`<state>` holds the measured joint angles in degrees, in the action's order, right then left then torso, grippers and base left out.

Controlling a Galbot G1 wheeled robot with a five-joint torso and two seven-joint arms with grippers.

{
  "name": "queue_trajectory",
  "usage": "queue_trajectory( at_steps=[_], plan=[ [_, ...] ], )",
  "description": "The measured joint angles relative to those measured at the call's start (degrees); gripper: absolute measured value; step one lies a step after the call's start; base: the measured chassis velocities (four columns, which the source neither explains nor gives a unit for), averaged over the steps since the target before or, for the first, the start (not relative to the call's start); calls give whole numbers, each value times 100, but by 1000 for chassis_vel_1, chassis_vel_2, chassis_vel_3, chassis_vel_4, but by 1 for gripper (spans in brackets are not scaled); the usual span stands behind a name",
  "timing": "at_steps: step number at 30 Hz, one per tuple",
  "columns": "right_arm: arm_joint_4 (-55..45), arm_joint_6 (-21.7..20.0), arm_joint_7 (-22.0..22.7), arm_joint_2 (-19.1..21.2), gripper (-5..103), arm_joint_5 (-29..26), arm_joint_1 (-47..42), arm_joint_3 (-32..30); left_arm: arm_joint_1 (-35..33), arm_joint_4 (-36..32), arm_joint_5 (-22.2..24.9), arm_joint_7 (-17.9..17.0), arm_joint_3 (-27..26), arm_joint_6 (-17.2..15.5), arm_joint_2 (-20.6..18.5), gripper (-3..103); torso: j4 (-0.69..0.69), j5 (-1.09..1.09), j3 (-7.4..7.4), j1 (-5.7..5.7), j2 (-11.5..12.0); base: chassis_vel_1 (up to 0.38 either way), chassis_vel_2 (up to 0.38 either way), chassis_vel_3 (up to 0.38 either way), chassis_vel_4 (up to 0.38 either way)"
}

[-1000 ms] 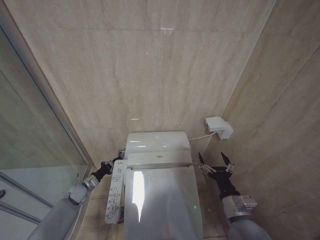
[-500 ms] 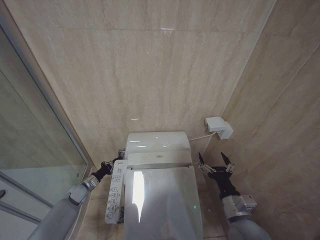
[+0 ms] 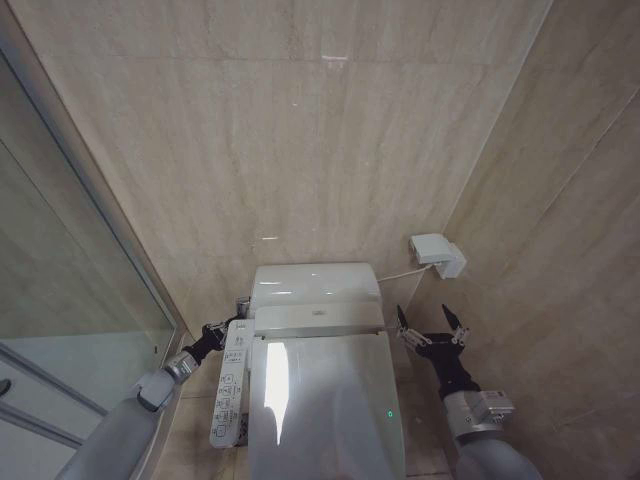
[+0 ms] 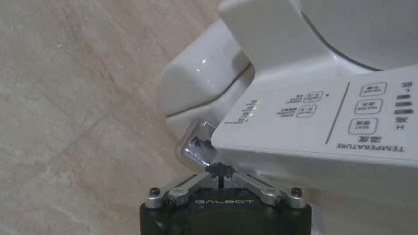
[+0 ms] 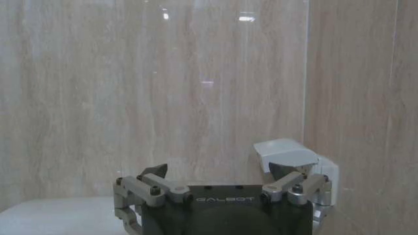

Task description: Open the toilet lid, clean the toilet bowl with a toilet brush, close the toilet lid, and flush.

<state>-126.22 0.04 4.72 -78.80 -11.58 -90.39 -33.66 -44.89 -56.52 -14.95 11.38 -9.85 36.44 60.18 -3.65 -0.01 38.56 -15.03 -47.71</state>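
toilet lid (image 3: 325,400): glossy white, down flat
left pincer (image 3: 222,327): pinched together, beside control panel (image 3: 229,385)
right pincer (image 3: 431,324): spread wide, beside toilet

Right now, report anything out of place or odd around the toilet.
Nothing stands out. The toilet lid is down and sits straight, the control panel is intact, and no spill shows.

1. My left gripper (image 3: 214,327) sits pinched together in the narrow gap between the control panel (image 3: 229,380) and the glass shower partition (image 3: 70,300), with the panel's end just beside it.
2. On my right, the spread gripper (image 3: 430,322) has open air beside the toilet tank (image 3: 315,287).
3. The wall box (image 3: 438,254) and side wall (image 3: 560,280) crowd that side.
4. Above the closed toilet lid (image 3: 325,405) I have clear passage.
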Motion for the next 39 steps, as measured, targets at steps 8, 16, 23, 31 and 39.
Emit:
queue_trajectory(
  at_steps=[8, 16, 23, 31, 39],
  plan=[
    [0, 0, 0, 0, 100, 0, 0, 0, -209, -63, -3, -57, -167, 9, 25, 0, -5, -4, 0, 0, 0, 0, 0, 0, 0],
    [0, 0, 0, 0, 100, 0, 0, 0, -665, -71, 193, -385, -495, -169, -83, 0, 2, -2, 0, 1, 0, 0, 0, 0, 0],
    [0, 0, 0, 0, 100, 0, 0, 0, -802, -399, 783, -1056, -806, -567, -21, 0, 0, 0, 0, 1, 0, 0, 0, 0, 0],
    [0, 0, 0, 0, 100, 0, 0, 0, -1079, -1486, 1276, -1867, -1319, -1000, 232, 0, -1, 2, 0, 1, 0, 0, 0, 0, 0],
    [0, 0, 0, 0, 100, 0, 1, 0, -1782, -2843, 1635, -2395, -1745, -1514, 567, 0, 0, 2, 0, 0, 0, 0, 0, 0, 0]
  ],
)
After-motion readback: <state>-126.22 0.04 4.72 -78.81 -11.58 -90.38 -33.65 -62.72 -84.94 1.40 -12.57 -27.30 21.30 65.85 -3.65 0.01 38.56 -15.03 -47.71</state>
